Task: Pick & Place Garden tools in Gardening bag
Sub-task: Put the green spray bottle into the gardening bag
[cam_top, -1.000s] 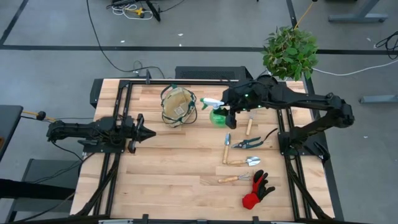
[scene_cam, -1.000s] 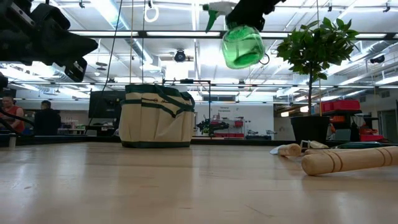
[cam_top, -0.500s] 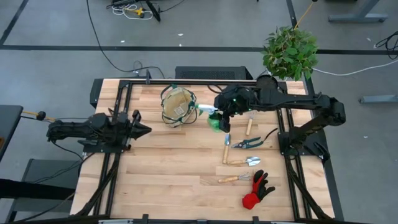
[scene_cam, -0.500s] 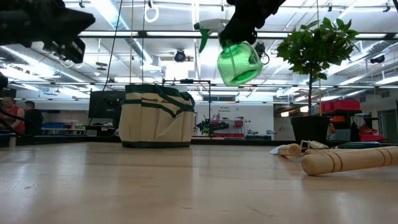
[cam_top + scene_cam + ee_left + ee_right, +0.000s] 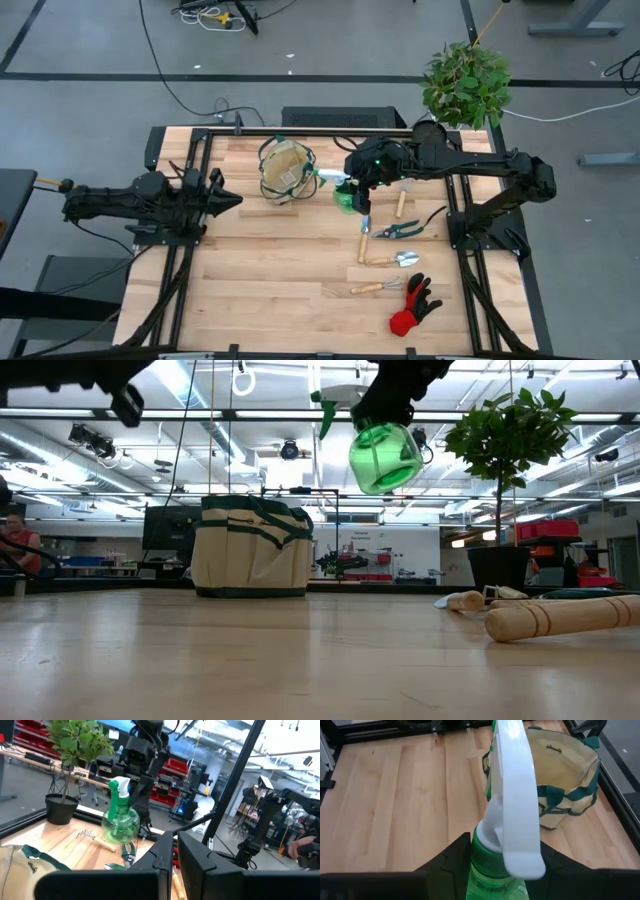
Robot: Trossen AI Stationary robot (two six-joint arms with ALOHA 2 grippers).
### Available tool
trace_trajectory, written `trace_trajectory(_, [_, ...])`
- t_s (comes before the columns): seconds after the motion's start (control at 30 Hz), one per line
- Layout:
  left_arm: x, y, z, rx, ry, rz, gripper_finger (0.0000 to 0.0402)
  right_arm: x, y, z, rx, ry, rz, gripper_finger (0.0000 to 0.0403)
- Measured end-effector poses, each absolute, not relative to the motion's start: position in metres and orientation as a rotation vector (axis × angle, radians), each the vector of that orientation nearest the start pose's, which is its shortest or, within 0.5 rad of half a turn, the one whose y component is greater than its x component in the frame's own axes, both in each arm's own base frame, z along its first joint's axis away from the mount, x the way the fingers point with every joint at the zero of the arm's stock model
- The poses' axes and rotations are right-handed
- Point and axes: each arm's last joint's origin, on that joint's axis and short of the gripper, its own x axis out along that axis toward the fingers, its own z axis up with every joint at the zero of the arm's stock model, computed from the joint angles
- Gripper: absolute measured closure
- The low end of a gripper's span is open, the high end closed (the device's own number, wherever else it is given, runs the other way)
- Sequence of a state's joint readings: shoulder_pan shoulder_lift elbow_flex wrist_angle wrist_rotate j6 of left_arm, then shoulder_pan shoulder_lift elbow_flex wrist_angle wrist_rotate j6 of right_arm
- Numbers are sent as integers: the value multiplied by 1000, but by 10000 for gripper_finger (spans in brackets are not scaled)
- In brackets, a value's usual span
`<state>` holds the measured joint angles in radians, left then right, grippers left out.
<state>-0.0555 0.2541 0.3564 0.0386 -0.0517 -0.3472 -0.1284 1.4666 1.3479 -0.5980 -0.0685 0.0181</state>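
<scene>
Held the green spray bottle point(image 5: 385, 455) in the right gripper point(image 5: 363, 186), jaws pinching its neck just under the white trigger head. Carried it high above the table point(image 5: 260, 270), touching nothing else. Kept it roughly upright, long axis only a little tilted, with the nozzle pointing toward the gardening bag point(image 5: 285, 170).

Found the bag near the bottle, on the side of the left arm, standing upright with its mouth open to above. Judged that the coming move depended on this one relation: bottle beside the bag's rim and not yet over the opening, so a short sideways travel was needed before any lowering. Right arm clearly the nearer one.

Saw the left gripper point(image 5: 230, 203) rising well apart on the far side of the bag, raised off the table, fingers almost pressed together on nothing.

Could read no brand, label or writing on bottle or bag.
</scene>
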Motion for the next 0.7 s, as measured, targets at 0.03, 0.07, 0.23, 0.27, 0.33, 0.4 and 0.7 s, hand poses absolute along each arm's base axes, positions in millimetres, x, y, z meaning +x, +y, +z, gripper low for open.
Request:
trace_trajectory(0.03, [100, -4, 273, -352, -129, -27, 369, 313, -38, 333, 88, 713, -63, 262])
trace_trajectory(0.07, [102, -4, 279, -349, -125, -25, 369, 313, -38, 333, 88, 714, -62, 262])
trace_trajectory(0.23, [114, -5, 308, -310, -112, -11, 375, 313, -38, 333, 88, 715, -59, 262])
trace_trajectory(0.27, [117, -4, 314, -309, -102, 3, 378, 313, -38, 333, 88, 717, -59, 262])
trace_trajectory(0.33, [122, -4, 324, -299, -69, 30, 386, 313, -38, 333, 88, 718, -59, 262])
trace_trajectory(0.4, [127, -4, 334, -293, -29, 55, 394, 313, -38, 332, 89, 725, -59, 262])
trace_trajectory(0.7, [149, -4, 371, -231, 54, 89, 373, 313, -37, 332, 73, 724, -26, 262])
